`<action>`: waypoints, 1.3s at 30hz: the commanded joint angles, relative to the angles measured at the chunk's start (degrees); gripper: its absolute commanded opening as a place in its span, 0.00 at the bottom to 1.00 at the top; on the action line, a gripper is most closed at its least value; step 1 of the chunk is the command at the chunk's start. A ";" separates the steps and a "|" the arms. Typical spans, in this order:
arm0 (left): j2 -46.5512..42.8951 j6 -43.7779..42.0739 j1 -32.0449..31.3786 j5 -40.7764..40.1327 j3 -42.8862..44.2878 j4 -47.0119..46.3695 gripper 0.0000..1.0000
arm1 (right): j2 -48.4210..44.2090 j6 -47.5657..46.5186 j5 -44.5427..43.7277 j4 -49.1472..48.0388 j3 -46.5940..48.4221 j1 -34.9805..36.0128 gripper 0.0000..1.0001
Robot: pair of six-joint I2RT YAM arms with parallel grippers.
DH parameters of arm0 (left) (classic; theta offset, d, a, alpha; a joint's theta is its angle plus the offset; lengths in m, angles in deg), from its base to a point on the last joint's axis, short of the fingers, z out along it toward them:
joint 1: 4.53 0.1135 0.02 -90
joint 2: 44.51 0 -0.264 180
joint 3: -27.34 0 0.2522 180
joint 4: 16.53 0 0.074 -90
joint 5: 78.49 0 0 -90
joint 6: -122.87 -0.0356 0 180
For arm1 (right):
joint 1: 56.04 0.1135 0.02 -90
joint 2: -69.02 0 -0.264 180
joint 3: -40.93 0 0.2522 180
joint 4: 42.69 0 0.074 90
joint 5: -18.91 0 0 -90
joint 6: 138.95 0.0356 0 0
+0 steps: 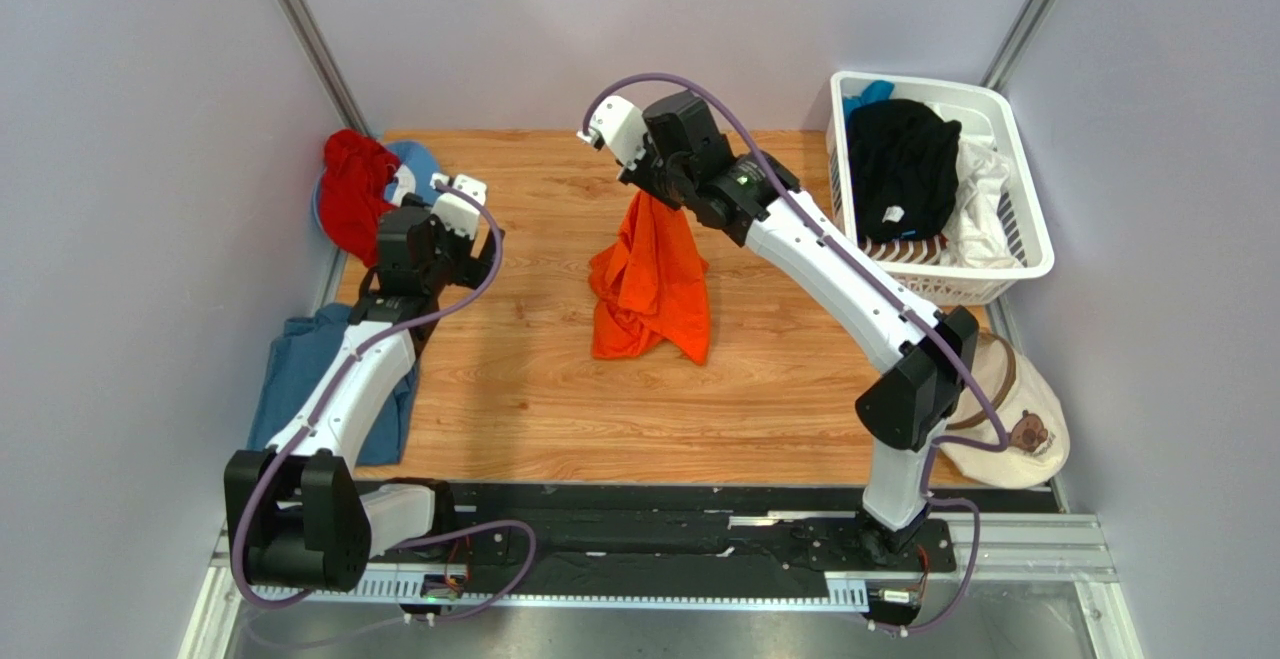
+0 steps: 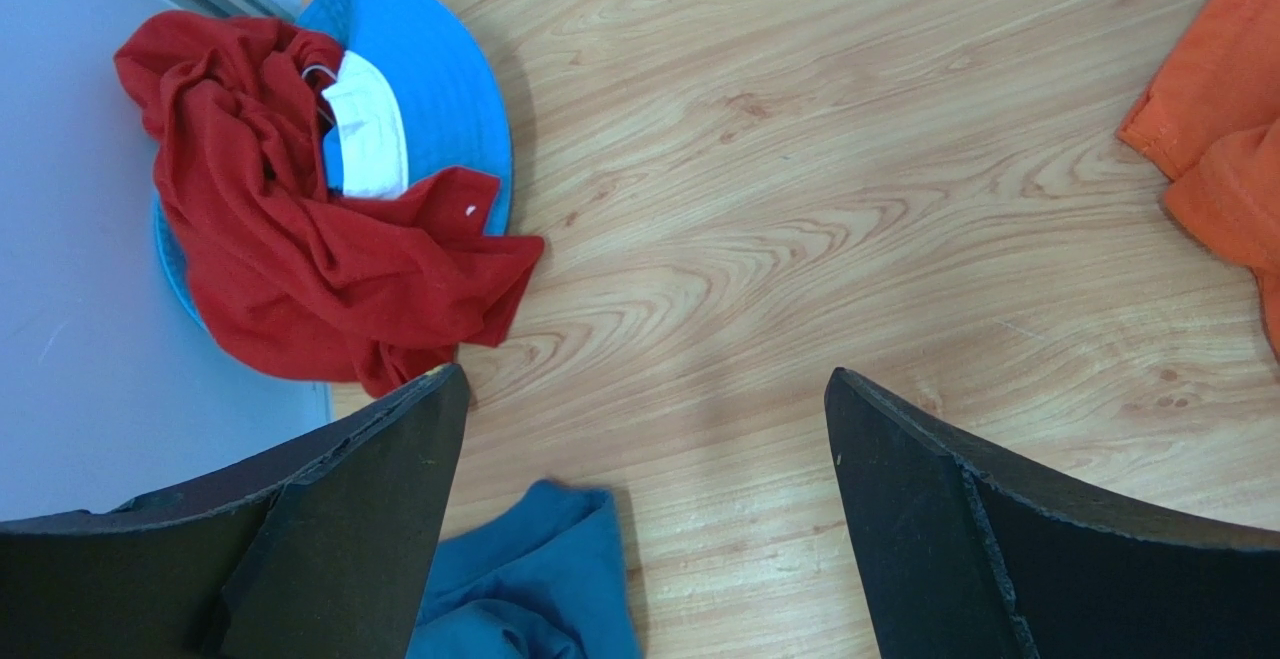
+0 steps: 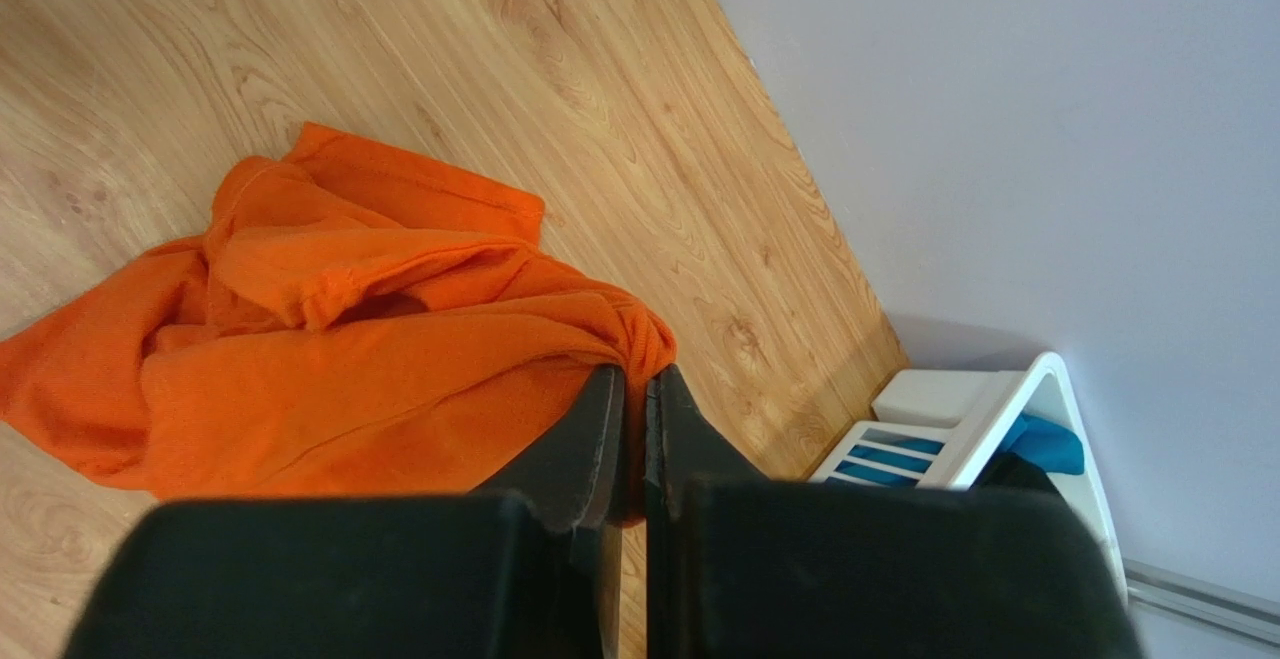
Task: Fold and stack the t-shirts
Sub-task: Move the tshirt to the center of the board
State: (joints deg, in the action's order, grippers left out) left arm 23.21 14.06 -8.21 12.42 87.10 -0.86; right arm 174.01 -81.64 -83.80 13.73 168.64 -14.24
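Observation:
A bright orange t-shirt (image 1: 649, 284) hangs bunched in the middle of the wooden table (image 1: 541, 389), its lower part resting on the wood. My right gripper (image 3: 634, 374) is shut on its top edge (image 3: 346, 359) and holds it up (image 1: 649, 191). My left gripper (image 2: 643, 389) stands wide open above bare wood at the left (image 1: 451, 217), nothing between its fingers. A dusty blue t-shirt (image 1: 323, 382) lies folded at the table's left edge, its tip just below the left fingers (image 2: 526, 584). A black t-shirt (image 1: 902, 164) and a white one (image 1: 984, 202) lie in the basket.
A white laundry basket (image 1: 920, 82) stands at the back right. A red cloth (image 2: 301, 254) lies on a blue hat (image 2: 436, 74) in the back left corner. A beige bag with a bear face (image 1: 1029, 427) hangs off the table's right edge.

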 commanded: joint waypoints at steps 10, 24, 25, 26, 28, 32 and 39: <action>-1.28 -1.14 -0.01 3.66 -0.65 -0.86 0.98 | 9.35 -1.50 -7.32 -5.39 8.83 -2.68 0.02; 1.97 -1.93 -0.10 4.45 -1.44 -4.02 0.98 | 4.70 -3.43 -16.73 -5.04 -8.38 -8.31 0.24; 2.23 -1.93 -0.01 4.45 -1.44 -4.20 0.98 | 3.91 -3.52 -17.52 -4.86 -9.61 -8.66 0.35; 2.50 -2.02 -0.01 4.54 -1.44 -4.72 0.98 | 3.56 -3.44 -17.96 -4.69 -11.89 -8.84 0.41; 3.38 -2.20 -0.01 4.89 -1.53 -5.25 0.98 | 2.68 -3.00 -19.27 -4.25 -13.57 -9.11 0.58; 5.13 -1.85 -0.10 5.86 -1.26 -5.95 0.98 | 1.18 1.55 -14.99 1.18 -14.55 -9.02 0.71; 7.42 -1.67 -0.10 5.95 -1.44 -7.01 0.98 | 1.80 7.28 -2.77 7.97 -12.44 -6.74 0.71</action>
State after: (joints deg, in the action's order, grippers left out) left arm 29.99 12.97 -8.21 17.25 85.61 -4.94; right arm 177.83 -78.95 -93.59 17.62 153.76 -22.94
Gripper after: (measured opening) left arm 0.982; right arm 0.716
